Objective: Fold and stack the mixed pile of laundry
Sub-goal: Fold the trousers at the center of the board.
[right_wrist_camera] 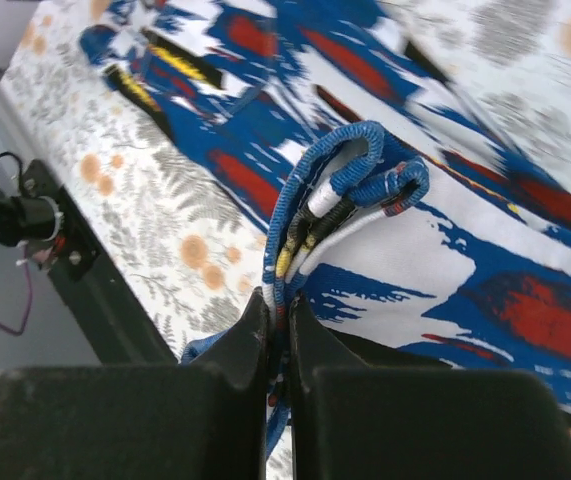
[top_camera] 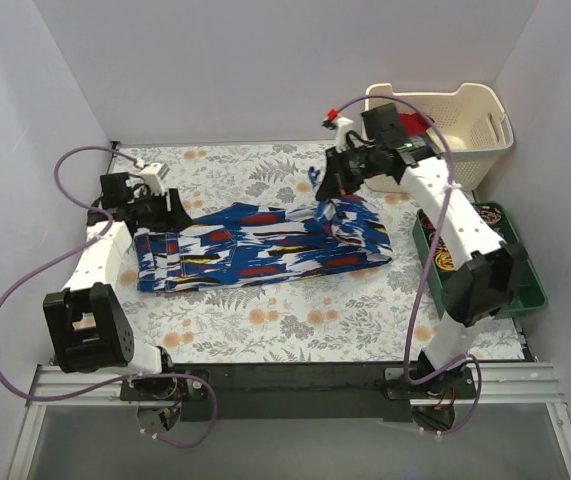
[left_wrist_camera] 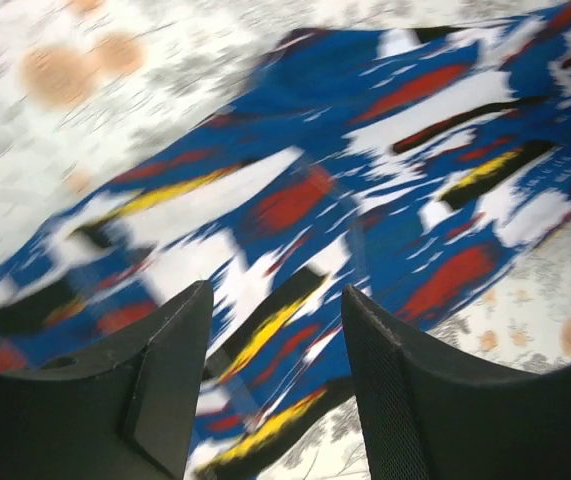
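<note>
Where our right pincer [right_wrist_camera: 277, 300] clamps the blue garment's [top_camera: 265, 250] bunched hem, that edge stands raised; our left pincer [left_wrist_camera: 277, 300] hangs spread, gripping nothing, above the other end, the rest lying across the table [top_camera: 265, 330].

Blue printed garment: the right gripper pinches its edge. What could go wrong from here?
The right gripper pinches only a thin bunched hem of the blue printed garment; a pull may let it slip out.
The left gripper hangs open over the other end, holding nothing, so the whole cloth may drag instead of folding.
The right arm's elbow sits above the green tray and could knock it.
</note>
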You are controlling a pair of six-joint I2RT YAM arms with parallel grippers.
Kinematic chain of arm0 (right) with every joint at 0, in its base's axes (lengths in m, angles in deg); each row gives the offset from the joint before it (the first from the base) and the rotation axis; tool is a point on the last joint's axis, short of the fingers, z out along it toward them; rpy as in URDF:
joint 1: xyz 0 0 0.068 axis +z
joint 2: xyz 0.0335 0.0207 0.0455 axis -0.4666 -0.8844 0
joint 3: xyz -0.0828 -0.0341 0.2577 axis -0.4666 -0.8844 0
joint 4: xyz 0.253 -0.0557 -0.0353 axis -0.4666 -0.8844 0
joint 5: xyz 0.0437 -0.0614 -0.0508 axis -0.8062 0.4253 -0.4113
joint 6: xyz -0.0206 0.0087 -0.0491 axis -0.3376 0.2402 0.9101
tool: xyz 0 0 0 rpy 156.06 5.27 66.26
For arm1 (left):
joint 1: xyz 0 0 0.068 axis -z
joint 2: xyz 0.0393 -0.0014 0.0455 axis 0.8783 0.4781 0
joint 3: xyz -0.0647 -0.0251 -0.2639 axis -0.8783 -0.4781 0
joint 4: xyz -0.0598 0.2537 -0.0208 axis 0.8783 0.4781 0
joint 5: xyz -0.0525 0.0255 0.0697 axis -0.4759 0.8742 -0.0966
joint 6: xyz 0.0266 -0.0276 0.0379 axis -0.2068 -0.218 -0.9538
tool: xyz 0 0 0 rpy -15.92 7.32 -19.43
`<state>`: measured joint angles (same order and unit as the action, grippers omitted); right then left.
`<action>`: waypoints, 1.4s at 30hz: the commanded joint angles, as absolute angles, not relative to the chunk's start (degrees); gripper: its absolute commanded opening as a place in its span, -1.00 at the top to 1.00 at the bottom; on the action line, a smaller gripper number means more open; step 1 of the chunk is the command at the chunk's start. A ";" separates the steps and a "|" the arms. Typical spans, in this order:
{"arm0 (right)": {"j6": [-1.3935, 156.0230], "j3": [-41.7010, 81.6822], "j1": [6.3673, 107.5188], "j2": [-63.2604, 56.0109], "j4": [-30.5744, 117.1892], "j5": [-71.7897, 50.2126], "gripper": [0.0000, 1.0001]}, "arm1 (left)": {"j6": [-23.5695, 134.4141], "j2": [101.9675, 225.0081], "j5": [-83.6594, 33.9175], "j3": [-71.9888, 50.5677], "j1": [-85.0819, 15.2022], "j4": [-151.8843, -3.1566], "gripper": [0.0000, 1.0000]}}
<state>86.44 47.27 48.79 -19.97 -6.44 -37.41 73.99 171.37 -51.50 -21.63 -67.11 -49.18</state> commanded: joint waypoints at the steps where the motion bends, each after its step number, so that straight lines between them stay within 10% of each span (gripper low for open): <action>1: 79.66 53.76 59.16 -24.57 1.53 -38.75 0.97 | 71.00 167.01 -50.37 -27.50 -74.17 -40.79 -0.07; 16: 58.84 66.61 75.35 -43.12 21.65 -37.86 0.97 | 67.13 182.99 -46.23 -28.30 -87.10 -35.34 0.57; 42: 43.17 78.65 85.03 -63.43 50.66 -28.72 0.97 | 66.52 184.67 -47.02 -31.55 -87.10 -38.59 0.63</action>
<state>45.87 74.39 83.32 -62.11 41.64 -30.41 68.07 184.09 -48.01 -29.10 -87.57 -38.42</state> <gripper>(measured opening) 0.060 0.186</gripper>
